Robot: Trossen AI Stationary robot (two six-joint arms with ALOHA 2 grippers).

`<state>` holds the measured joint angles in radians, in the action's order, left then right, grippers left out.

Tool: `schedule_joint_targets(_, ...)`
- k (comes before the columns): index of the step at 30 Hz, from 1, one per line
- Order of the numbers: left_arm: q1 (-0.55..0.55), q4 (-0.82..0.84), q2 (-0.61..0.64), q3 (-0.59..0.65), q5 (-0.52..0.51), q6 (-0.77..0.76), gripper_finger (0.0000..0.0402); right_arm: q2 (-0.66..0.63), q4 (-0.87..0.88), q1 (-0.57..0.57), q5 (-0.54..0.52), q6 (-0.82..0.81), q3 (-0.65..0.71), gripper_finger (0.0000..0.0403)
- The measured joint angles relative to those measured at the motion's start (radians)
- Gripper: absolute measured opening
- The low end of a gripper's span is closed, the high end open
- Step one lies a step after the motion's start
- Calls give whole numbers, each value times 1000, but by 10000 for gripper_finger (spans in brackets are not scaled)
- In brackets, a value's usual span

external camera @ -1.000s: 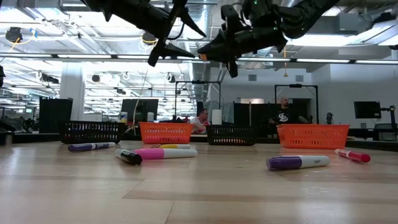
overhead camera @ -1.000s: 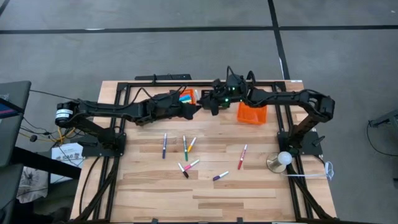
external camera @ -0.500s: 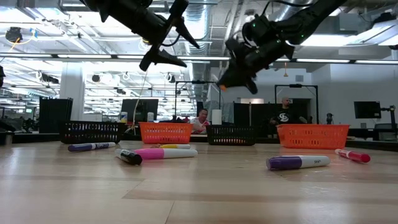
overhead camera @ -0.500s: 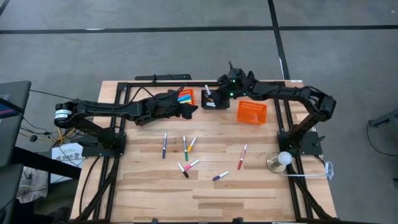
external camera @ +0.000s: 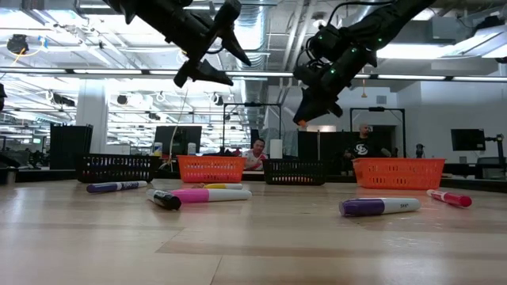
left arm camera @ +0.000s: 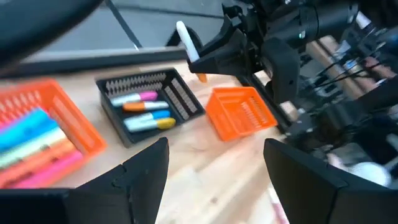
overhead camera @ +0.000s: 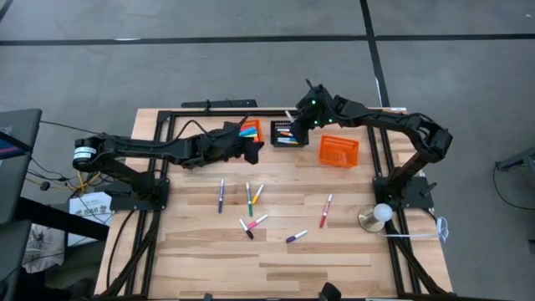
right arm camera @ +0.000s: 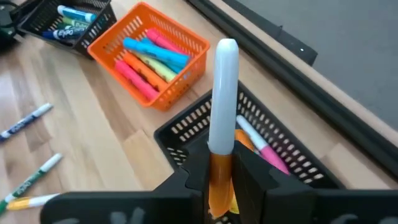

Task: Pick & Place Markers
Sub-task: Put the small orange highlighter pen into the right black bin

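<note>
We pinch a white-capped marker (right arm camera: pixel 223 99) in the right gripper (right arm camera: pixel 219 167) above the black basket (right arm camera: pixel 292 160); a tilted release could bounce it out. Left gripper (left arm camera: pixel 214 163) stands spread.

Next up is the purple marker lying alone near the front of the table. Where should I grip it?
Grip the purple marker across its mid-barrel, descending from straight above with fingers crosswise to its length. It lies flat on the bare table, slightly diagonal, clear of the other pens, so both sides are open.

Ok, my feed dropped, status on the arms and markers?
Right gripper shut on white-orange marker, above black basket. Left gripper open, empty, near orange basket. Loose markers on table. Nothing blocking.
</note>
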<state>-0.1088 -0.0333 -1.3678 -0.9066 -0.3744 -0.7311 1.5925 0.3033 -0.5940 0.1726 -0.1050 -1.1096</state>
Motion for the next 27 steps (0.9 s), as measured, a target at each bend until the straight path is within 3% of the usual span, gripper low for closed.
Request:
schedule_joint_targets(6,52,-5,0,0,-136,75,262,14,61,-23,7,56,-31,43)
schedule_joint_targets(14,99,-12,0,0,-148,172,262,174,184,-22,7,156,-136,43)
schedule_joint_targets(22,56,-13,0,4,39,268,255,329,368,-16,-25,274,-303,49)
schedule_joint_targets(27,31,-19,25,63,78,275,242,411,436,-13,-52,297,-356,50)
